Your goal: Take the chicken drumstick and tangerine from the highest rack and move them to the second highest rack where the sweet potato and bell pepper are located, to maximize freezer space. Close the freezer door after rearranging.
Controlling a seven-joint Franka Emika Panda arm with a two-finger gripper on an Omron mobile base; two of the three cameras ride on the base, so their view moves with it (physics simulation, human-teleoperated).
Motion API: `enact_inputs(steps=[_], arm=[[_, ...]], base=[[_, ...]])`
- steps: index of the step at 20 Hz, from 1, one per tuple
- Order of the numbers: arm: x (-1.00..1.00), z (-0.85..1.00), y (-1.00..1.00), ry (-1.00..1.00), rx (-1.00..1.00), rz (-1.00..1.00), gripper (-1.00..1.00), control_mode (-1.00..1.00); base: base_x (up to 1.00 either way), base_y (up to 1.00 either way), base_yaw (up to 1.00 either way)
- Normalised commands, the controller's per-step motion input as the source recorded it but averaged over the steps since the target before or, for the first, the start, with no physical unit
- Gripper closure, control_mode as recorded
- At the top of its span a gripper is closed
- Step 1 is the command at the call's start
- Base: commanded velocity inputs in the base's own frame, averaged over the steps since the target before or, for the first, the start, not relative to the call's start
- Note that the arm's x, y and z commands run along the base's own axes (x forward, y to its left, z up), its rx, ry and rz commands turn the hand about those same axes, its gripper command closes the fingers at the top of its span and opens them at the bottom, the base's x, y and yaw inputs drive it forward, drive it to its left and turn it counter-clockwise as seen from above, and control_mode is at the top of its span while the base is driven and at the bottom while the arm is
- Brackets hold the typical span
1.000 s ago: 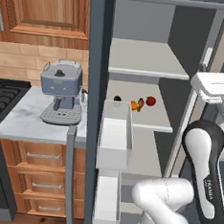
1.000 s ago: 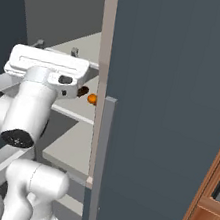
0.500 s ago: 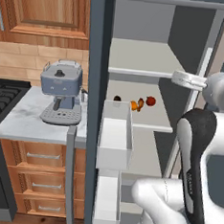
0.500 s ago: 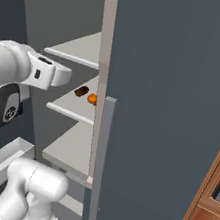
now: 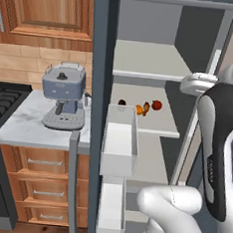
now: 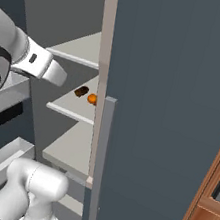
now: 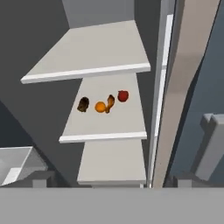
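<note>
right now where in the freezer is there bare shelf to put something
The highest rack is bare. So is the shelf below the food. The second rack is crowded across the middle: sweet potato, tangerine, drumstick, bell pepper; its front is free.

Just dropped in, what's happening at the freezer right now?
The door is open and the arm is raised in front of the shelves, holding nothing. All four foods lie together on the second rack: sweet potato, tangerine, drumstick, pepper. The top rack is bare.

Small dark lettering runs along robot arm (image 5: 211,169) black forearm cover, too blurred to read; no other text.
</note>
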Motion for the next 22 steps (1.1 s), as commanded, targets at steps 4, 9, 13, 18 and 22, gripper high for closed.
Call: enact_inputs(steps=[4, 9, 13, 18, 22], arm=[[-0.47, -0.24, 0.00, 0.01, 0.00, 0.00, -1.00, 1.00], [0.00, 0.00, 0.00, 0.00, 0.00, 0.00, -1.00, 1.00], [0.00, 0.00, 0.00, 0.00, 0.00, 0.00, -1.00, 1.00], [0.00, 0.00, 0.00, 0.00, 0.00, 0.00, -1.00, 1.00], [0.00, 0.00, 0.00, 0.00, 0.00, 0.00, -1.00, 1.00]], base=[[-0.24, 0.00, 0.00], [-1.00, 0.04, 0.00], [-0.96, 0.39, 0.00], [-0.38, 0.93, 0.00], [0.00, 1.00, -0.06]])
